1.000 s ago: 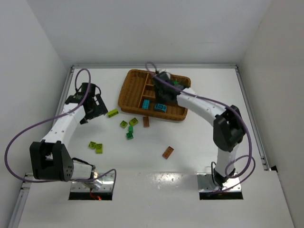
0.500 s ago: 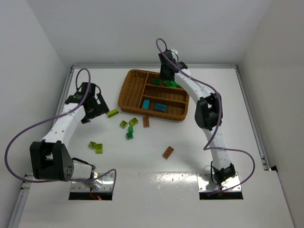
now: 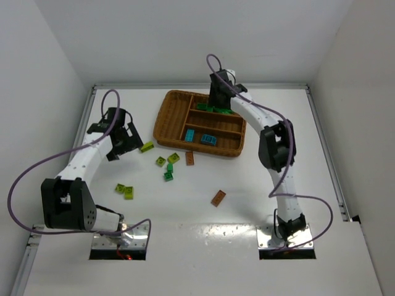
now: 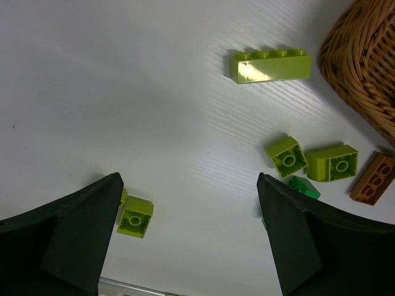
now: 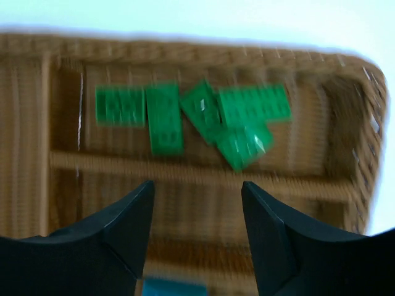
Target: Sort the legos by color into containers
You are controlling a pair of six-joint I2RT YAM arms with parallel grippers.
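The wicker tray holds several green legos in its far slot and blue legos in a nearer slot. In the right wrist view, my right gripper hangs open and empty above the slots. The green legos lie just beyond its tips. From above, the right gripper is at the tray's far side. My left gripper is open over bare table, left of the tray. A long lime lego lies ahead of it. The left gripper is beside that lime lego.
Loose legos lie on the table: lime ones and two green ones near the tray's front, a brown one, a lime pair and another brown one. Walls close in on three sides.
My right arm swung from the tray's middle to its far side and its jaws have opened over the green slot. The left arm has barely moved.
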